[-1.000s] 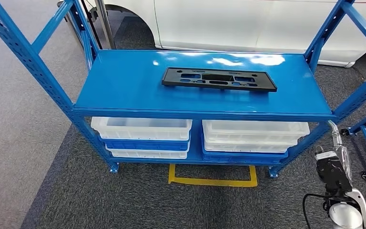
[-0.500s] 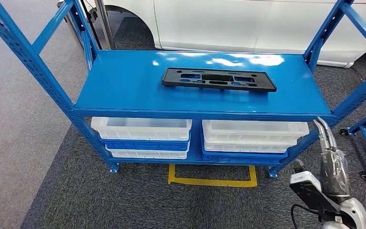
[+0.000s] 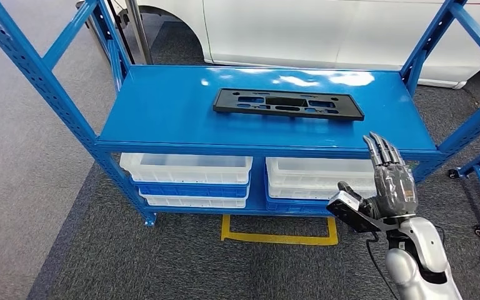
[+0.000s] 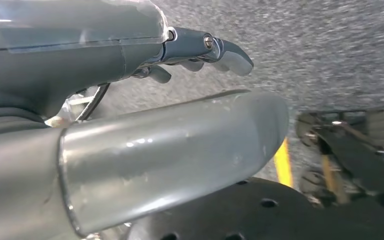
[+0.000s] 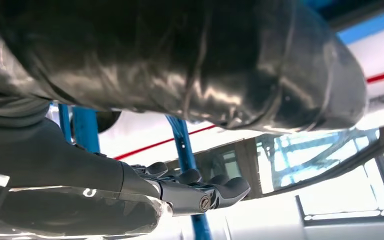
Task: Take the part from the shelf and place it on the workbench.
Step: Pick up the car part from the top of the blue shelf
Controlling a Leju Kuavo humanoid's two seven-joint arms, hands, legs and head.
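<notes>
Head view: right hand below the shelf edge, part lying crosswise ahead

Seen from the head view, the black part [image 3: 287, 104] lies flat on the top board of the blue shelf [image 3: 162, 119], a little right of the board's middle and toward its back half. Its long axis runs side to side, roughly parallel to the shelf's front edge, so it presents a long flank to the robot, not an end.

The right hand [image 3: 389, 181] is raised in front of the shelf near its right front corner, fingers straight, close together and pointing up, holding nothing. Its fingertips reach about the level of the front edge; the hand is not over the board. From it, the part lies forward and to the left, with the part's right end the closest portion.

The left hand [image 4: 130, 110], in the left wrist view, hangs over the grey floor, fingers loosely extended and empty, so the right arm is clearly the nearer one.

A reach would likely need to go up over the front edge and then inward-left, meeting the part across its narrow width near the right end.
</notes>
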